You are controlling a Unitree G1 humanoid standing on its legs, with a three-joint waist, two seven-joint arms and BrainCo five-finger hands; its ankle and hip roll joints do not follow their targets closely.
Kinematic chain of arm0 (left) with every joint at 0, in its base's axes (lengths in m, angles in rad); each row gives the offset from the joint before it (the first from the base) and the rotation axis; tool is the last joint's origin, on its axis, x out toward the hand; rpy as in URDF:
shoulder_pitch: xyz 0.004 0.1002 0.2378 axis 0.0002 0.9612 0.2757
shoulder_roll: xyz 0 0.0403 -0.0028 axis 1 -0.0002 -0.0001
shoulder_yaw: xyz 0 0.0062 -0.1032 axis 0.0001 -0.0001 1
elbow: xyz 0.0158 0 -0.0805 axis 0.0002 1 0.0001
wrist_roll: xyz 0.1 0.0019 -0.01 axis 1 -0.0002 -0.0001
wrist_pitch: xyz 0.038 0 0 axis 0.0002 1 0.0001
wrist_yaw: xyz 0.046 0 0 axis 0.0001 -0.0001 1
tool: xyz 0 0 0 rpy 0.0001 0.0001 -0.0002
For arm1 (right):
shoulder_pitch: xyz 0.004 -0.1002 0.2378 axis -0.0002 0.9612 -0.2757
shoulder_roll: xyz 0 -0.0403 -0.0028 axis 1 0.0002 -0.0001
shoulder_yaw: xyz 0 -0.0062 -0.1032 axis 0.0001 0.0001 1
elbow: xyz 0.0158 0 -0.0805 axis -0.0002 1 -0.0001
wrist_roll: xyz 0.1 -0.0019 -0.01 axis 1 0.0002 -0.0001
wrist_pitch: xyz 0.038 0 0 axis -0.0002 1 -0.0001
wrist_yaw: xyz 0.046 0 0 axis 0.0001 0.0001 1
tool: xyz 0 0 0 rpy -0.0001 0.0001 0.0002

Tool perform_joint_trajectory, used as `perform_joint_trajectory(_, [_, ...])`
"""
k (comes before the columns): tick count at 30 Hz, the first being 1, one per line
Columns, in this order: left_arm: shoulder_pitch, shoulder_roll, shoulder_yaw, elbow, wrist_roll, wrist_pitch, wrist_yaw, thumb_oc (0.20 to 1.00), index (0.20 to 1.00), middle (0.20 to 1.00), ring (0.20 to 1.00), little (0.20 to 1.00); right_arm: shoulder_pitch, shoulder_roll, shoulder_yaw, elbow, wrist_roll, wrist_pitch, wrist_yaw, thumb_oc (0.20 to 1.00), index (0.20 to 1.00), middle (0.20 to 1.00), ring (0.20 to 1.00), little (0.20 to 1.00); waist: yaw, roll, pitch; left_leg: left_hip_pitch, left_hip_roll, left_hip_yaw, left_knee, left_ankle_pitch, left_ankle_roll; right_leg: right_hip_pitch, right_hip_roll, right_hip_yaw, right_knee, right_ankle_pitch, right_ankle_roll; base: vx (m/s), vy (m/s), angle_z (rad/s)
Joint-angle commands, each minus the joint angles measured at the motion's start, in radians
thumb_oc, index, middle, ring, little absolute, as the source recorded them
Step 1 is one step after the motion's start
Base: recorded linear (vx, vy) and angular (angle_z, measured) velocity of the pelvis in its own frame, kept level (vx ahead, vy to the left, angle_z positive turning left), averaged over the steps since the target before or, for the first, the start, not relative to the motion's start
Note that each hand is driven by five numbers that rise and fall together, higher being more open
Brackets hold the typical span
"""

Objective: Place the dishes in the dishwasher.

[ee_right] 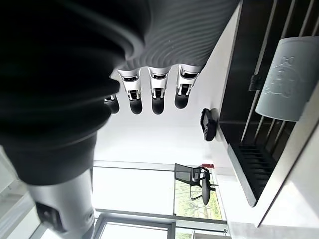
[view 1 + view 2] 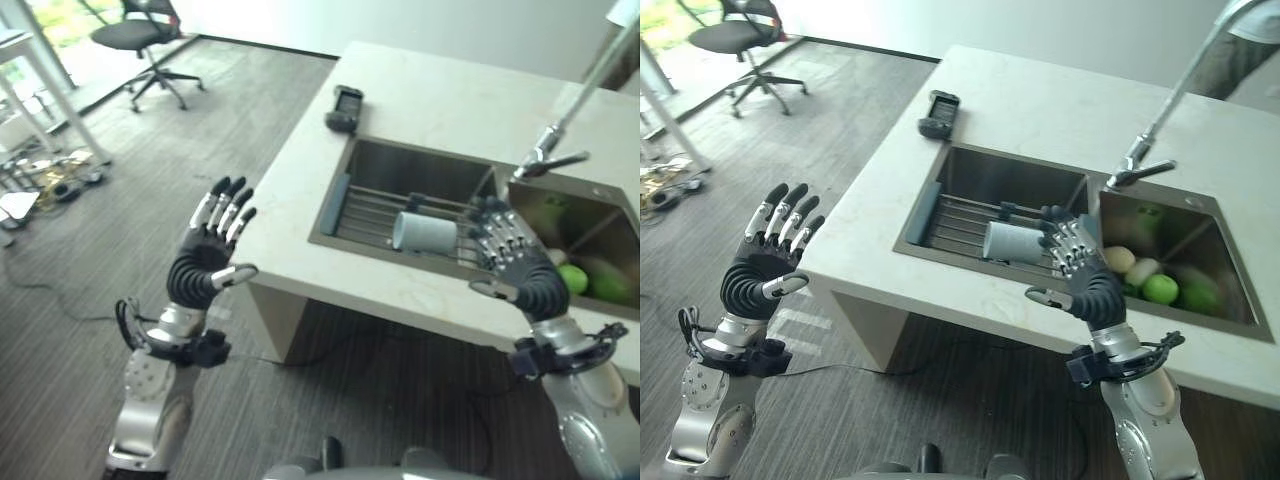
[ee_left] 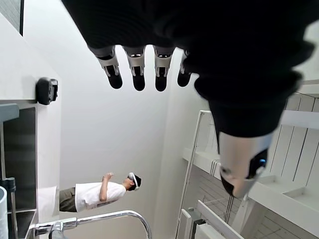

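I see the sink (image 2: 970, 170) holding a rack (image 2: 960, 225), and on it the cup (image 2: 1012, 241) lying sideways, just left of my right hand (image 2: 1080, 270), fingers released. My left hand (image 2: 765, 265), also released, hangs well off the counter.

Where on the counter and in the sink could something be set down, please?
The counter is bare behind the sink, between the dark device and the faucet. The front strip is narrow. The left basin's rack has room beside the cup. The right basin is crowded with fruit, under the right hand.
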Motion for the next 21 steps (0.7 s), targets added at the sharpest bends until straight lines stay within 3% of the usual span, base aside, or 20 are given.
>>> perform_joint_trajectory(1, [0.000, -0.002, 0.032, -0.045, 0.038, -0.037, 0.023, 1.000, 1.000, 1.000, 1.000, 1.000, -0.081, -0.018, -0.026, 0.010, 0.062, -0.032, 0.007, 1.000, 1.000, 1.000, 1.000, 1.000, 0.021, 0.016, -0.047, 0.023, 0.052, -0.070, -0.002, -0.018, -0.091, 0.098, 0.029, -0.042, -0.189, 0.224, 0.016, 0.19, -0.267, -0.40])
perform_joint_trajectory(2, [-0.007, -0.001, 0.025, -0.048, 0.051, -0.034, 0.034, 1.000, 1.000, 1.000, 1.000, 1.000, -0.100, -0.017, -0.015, 0.009, 0.063, -0.025, -0.006, 1.000, 1.000, 1.000, 1.000, 1.000, 0.007, 0.015, -0.044, 0.048, 0.057, -0.064, -0.002, -0.046, -0.089, 0.058, 0.021, -0.024, -0.205, 0.269, 0.026, 0.25, -0.309, -0.37])
perform_joint_trajectory(11, [-0.004, -0.032, -0.002, -0.043, -0.051, -0.032, 0.068, 1.000, 1.000, 1.000, 1.000, 1.000, -0.075, -0.037, -0.032, 0.001, 0.055, -0.025, -0.032, 1.000, 1.000, 1.000, 1.000, 1.000, -0.046, 0.019, -0.077, 0.111, 0.087, -0.027, 0.003, -0.067, -0.105, 0.110, 0.083, 0.052, -0.268, 0.241, -0.003, 0.23, -0.317, -0.09])
perform_joint_trajectory(18, [0.000, -0.045, -0.002, -0.038, -0.064, -0.061, 0.038, 1.000, 1.000, 1.000, 1.000, 1.000, -0.054, -0.028, -0.059, 0.012, 0.039, -0.021, -0.015, 1.000, 1.000, 1.000, 1.000, 1.000, -0.067, 0.030, -0.052, -0.003, 0.109, -0.036, 0.258, -0.003, -0.151, 0.138, 0.104, 0.084, -0.268, 0.216, -0.043, 0.10, -0.191, 0.02])
perform_joint_trajectory(20, [-0.003, -0.044, -0.005, -0.035, -0.065, -0.065, 0.032, 1.000, 1.000, 1.000, 1.000, 1.000, -0.065, -0.027, -0.059, 0.016, 0.033, -0.016, -0.031, 1.000, 1.000, 1.000, 1.000, 1.000, -0.062, 0.029, -0.045, -0.021, 0.117, -0.023, 0.226, -0.009, -0.148, 0.147, 0.102, 0.087, -0.268, 0.209, -0.040, 0.06, 0.001, 0.09])
perform_joint_trajectory(21, [-0.004, -0.046, -0.008, -0.035, -0.063, -0.071, 0.029, 1.000, 1.000, 1.000, 1.000, 1.000, -0.081, -0.026, -0.057, 0.020, 0.023, -0.009, -0.048, 1.000, 1.000, 1.000, 1.000, 1.000, -0.059, 0.036, -0.040, -0.016, 0.137, -0.001, 0.134, -0.004, -0.152, 0.155, 0.100, 0.088, -0.268, 0.200, -0.033, 0.07, 0.100, 0.09])
